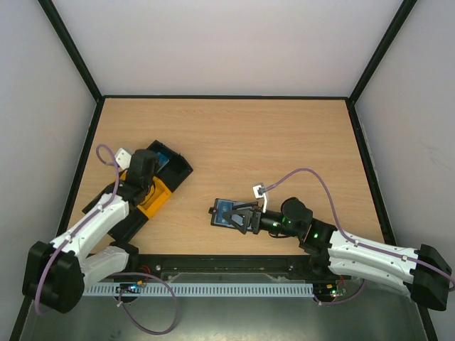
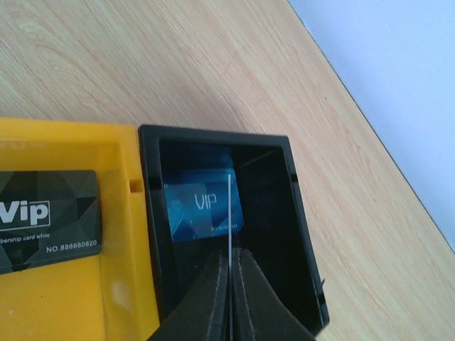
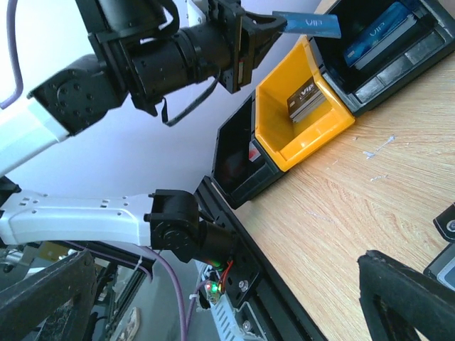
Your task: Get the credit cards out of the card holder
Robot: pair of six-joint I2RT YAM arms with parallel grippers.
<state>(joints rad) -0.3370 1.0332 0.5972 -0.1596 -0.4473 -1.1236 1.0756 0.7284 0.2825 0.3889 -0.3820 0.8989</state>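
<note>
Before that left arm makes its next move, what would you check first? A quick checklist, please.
1. Left end effector has a firm hold on the held blue card: ok, it is shut on one end of it.
2. The held card is over the black tray: ok, its thin edge lines up with the tray's inside.
3. Room in that tray: ok, only one other blue card lies there.
4. Right end effector is ready at the card holder: ok, it is open.
5. More cards are left in the holder: ok, a blue card still lies there.
</note>
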